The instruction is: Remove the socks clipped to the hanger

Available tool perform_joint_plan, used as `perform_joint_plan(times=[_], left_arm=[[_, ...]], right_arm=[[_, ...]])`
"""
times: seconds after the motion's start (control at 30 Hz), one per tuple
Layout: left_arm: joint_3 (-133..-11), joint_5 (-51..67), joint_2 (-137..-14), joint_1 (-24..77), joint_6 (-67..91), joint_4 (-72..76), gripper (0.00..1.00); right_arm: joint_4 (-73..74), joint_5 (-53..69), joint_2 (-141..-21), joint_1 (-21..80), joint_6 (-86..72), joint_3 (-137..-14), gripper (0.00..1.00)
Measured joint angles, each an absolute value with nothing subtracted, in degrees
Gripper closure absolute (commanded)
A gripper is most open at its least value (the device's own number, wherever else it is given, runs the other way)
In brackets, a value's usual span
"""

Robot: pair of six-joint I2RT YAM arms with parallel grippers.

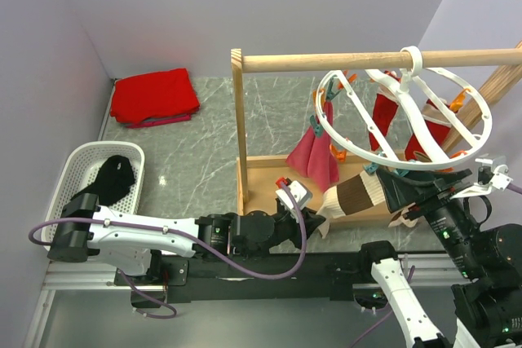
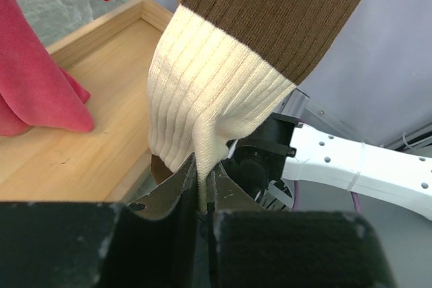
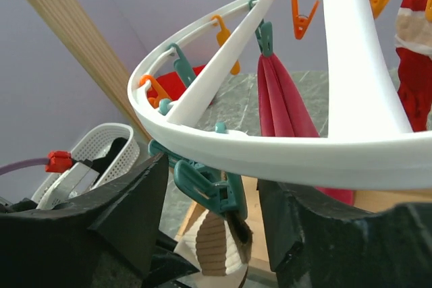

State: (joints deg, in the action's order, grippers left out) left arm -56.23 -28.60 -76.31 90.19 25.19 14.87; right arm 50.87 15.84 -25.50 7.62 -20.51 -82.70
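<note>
left gripper (image 2: 202, 190) pinches brown-and-cream sock (image 2: 223, 92) cuff; right gripper (image 3: 212, 200) spread astride teal peg (image 3: 199, 183) (not squeezing yet). risk: pulling before peg opens tilts hanger (image 3: 283, 156), stretches sock.

Grey marbled table (image 1: 204, 138) with red cloth (image 1: 153, 97), white basket (image 1: 67, 181), wooden frame (image 1: 239, 128).

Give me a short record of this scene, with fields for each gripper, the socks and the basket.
left gripper: shut on brown-and-cream sock, at its cream cuff
right gripper: open, around the teal peg on the hanger
pink sock: clipped to the hanger
red socks: clipped to the hanger
basket: holds a black sock
</note>
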Motion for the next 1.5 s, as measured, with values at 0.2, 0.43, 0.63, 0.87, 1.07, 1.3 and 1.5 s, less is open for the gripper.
perform_joint_plan(times=[0.2, 0.43, 0.63, 0.87, 1.07, 1.3, 1.5], left_arm=[[-56.1, -28.2, -76.2, 90.3, 25.8, 14.9, 0.87], [-53.4, -28.3, -73.8, 90.3, 27.0, 14.7, 0.87], [-50.5, -28.4, -71.9, 90.3, 29.0, 14.2, 0.91], [-46.0, -33.3, -66.9, 90.4, 36.3, 6.9, 0.99], [-40.8, -40.4, -57.9, 89.2, 46.5, -4.4, 0.99], [-34.8, -42.7, -42.8, 77.3, 55.2, -14.3, 0.99], [-34.8, -38.7, -38.9, 58.0, 55.1, -18.2, 0.99]], right_arm=[[49.9, 16.1, -25.5, 7.6, -20.3, -82.0, 0.64], [49.6, 16.2, -25.5, 7.6, -20.0, -80.8, 0.92], [49.3, 16.2, -25.5, 7.6, -19.9, -79.7, 0.98], [49.1, 16.2, -24.7, 7.6, -19.8, -77.6, 0.98], [48.4, 16.6, -23.9, 7.6, -19.8, -75.0, 0.99], [48.1, 17.0, -23.4, 7.6, -19.4, -74.0, 0.99], [47.6, 17.0, -22.9, 7.6, -19.1, -73.7, 0.99]])
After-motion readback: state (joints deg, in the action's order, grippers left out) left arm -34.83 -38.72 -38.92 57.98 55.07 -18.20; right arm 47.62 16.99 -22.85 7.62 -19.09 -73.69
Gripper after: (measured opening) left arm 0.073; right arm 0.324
